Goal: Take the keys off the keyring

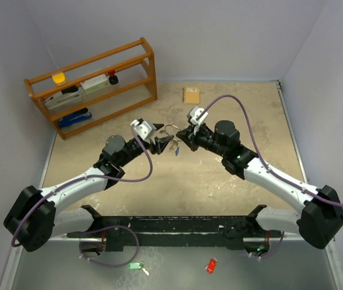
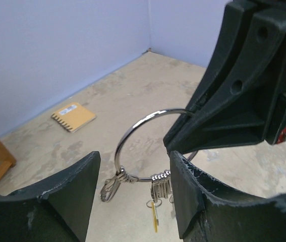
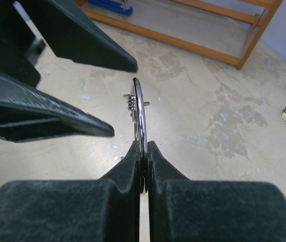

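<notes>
The keyring (image 1: pixel 171 127) is a thin silver ring held in the air above the table's middle. My right gripper (image 1: pixel 185 136) is shut on its edge, and the right wrist view shows the ring (image 3: pixel 139 108) pinched edge-on at the fingertips (image 3: pixel 132 151). Several small silver keys (image 2: pixel 160 185) and a yellow-headed key (image 2: pixel 155 218) hang from the ring's (image 2: pixel 143 120) lower arc. My left gripper (image 2: pixel 132 196) is open, with one finger on each side of the hanging keys (image 1: pixel 173 145), not touching them. In the top view the left gripper (image 1: pixel 161 140) faces the right one closely.
A wooden rack (image 1: pixel 92 84) with small items stands at the back left. A tan notebook (image 1: pixel 190 95) lies at the back centre. A green tag (image 1: pixel 135 265) and a red tag (image 1: pixel 210 265) lie on the near ledge in front of the arm bases.
</notes>
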